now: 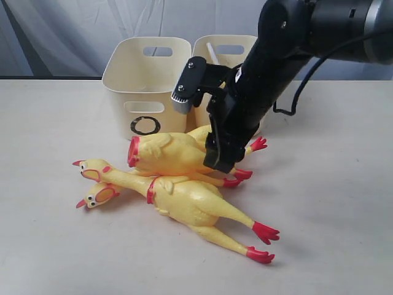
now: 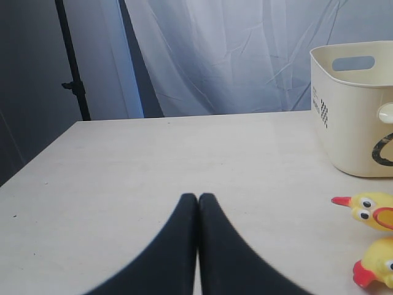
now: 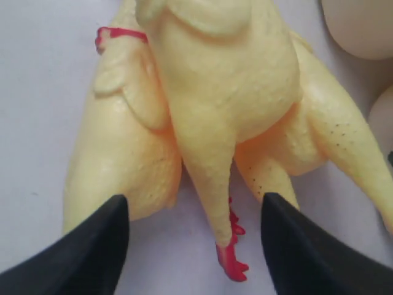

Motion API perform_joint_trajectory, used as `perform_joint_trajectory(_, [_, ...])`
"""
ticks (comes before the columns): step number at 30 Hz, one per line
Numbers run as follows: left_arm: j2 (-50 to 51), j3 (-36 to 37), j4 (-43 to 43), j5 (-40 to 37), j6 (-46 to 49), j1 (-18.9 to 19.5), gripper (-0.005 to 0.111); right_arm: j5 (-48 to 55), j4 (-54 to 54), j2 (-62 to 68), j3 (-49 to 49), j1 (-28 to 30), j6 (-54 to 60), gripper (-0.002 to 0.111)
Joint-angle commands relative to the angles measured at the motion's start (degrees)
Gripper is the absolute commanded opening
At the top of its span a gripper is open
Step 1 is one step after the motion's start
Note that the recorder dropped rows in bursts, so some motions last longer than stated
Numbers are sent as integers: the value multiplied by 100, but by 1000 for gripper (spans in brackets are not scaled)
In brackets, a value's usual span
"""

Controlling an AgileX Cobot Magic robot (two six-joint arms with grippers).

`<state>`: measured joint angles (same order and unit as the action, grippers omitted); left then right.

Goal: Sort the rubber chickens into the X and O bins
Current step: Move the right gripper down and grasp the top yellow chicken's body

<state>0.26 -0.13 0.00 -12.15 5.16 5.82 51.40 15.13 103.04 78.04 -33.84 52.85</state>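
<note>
Straddling the top chicken (image 1: 169, 153) near its legs, the right gripper (image 1: 219, 161) is part open, nothing held. Risk, my read: closing here pinches only a thin leg (image 3: 210, 184), and the soft rubber slips out, or the neighbour (image 1: 193, 206) underneath drags along. The pile (image 1: 159, 161) is yellow and pimpled, with red feet and neck rings. It lies mid-frame on the tabletop (image 1: 331, 215), just in front of the O bin (image 1: 144, 92). Left gripper (image 2: 198, 206) is shut, empty, off to the side of the pile.
</note>
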Motion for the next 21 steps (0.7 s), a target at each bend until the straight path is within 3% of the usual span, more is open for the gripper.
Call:
perform_joint_trajectory(1, [-26,13,0,43,-1,-27,0,-778,162,-49,-273,-75,1,62])
perform_joint_trajectory(5, [-26,13,0,43,-1,-27,0,-1294,404,-21,-459,-114,1,62])
perform_joint_trajectory(21, [-26,13,0,43,-1,-27,0,-1671,858,485,-459,-114,-110,62])
